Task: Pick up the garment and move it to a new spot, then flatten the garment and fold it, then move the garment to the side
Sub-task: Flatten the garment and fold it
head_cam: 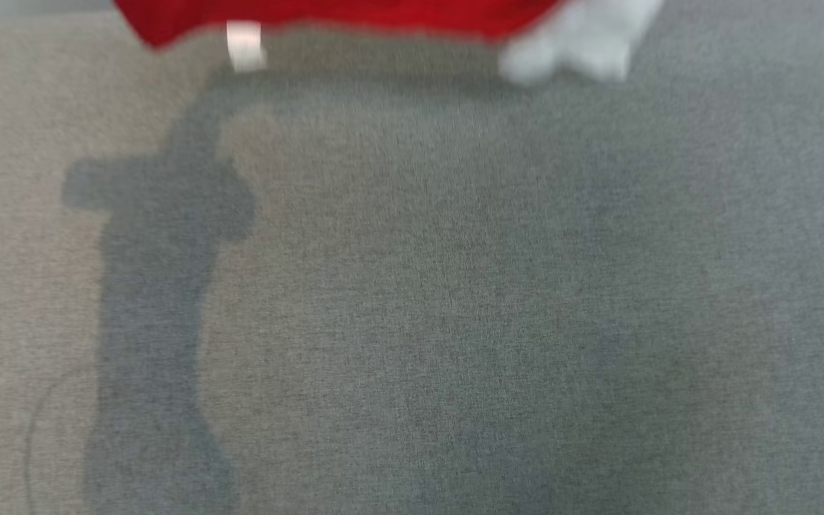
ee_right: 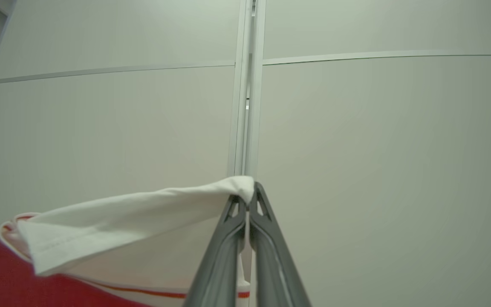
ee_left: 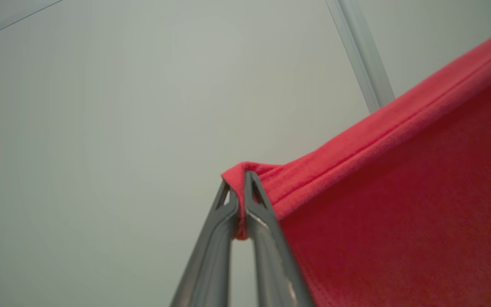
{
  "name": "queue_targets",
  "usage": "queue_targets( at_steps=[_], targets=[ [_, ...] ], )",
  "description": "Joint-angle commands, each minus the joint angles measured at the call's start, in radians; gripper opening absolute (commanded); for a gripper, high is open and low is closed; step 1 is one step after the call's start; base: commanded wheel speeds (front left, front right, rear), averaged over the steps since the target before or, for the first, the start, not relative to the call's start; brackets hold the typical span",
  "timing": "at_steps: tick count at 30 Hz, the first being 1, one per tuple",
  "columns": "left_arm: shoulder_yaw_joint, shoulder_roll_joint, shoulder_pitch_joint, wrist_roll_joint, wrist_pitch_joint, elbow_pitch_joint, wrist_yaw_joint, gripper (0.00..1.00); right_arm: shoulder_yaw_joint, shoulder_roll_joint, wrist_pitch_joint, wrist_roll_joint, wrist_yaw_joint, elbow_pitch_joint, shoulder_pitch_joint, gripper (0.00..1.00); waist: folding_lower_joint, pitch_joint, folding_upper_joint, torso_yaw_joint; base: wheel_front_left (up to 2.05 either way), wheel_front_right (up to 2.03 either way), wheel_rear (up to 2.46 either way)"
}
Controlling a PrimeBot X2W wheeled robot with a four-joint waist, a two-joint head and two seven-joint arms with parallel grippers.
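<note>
Shirt (head_cam: pixel 340 14) is held aloft by both arms, spread above the far edge of the grey cloth-covered tabletop (head_cam: pixel 455 286). In the head view only its lower red edge, a white tag (head_cam: pixel 244 46) and a white sleeve (head_cam: pixel 576 43) are caught, all blurred. Contact with the tabletop cannot be told.

Left pincer (ee_left: pixel 239 187) is clenched on a corner of the red hem (ee_left: pixel 356 140), with fabric pinched right at the tips. Right pincer (ee_right: pixel 247 194) is clenched on the white sleeve's end; that grip is also shallow.

Judged step: carry to the new spot, then lay-down for flattening.

How it should be done:
- Both grips are thin, so jerks are to be avoided or a corner may be lost.
- The arms should be kept level and well apart so the top edge is held taut.
- The free bottom edge should be touched down first, then the cloth drawn out flat before release.
- The sleeve hangs slack and may fold under; it should be checked after landing.

Containers: none to report here, nothing is held in anything.
</note>
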Motion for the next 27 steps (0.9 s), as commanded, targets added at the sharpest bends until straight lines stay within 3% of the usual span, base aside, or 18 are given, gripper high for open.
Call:
queue_targets(
  at_steps=[1,5,8,17,27],
  targets=[
    [0.009,0.013,-0.051,0.008,-0.008,0.013,0.018,0.00,-0.020,-0.004,-0.012,-0.030,-0.001,0.019,-0.043,0.00,0.0000,0.087,0.0000,-0.016,0.00,0.00,0.00],
    [0.017,0.003,-0.100,0.000,-0.013,0.005,0.038,0.00,-0.080,0.011,-0.016,-0.074,-0.001,0.008,-0.087,0.00,0.0000,0.107,0.0000,-0.023,0.00,0.00,0.00],
    [0.028,-0.012,-0.031,-0.018,-0.014,0.013,0.039,0.00,-0.068,0.019,-0.016,-0.080,-0.001,0.002,-0.001,0.00,0.0000,0.109,0.0000,-0.030,0.00,0.00,0.00],
    [0.079,-0.124,0.335,-0.102,-0.015,0.054,0.047,0.00,-0.034,0.032,-0.016,0.036,-0.001,-0.023,0.453,0.00,0.0000,0.081,0.0000,-0.035,0.00,0.00,0.00],
    [0.128,-0.223,0.711,-0.107,-0.015,0.064,0.058,0.00,-0.033,0.082,-0.016,0.127,-0.001,-0.073,0.881,0.00,0.0000,-0.009,0.0000,-0.047,0.00,0.00,0.00]
  ],
)
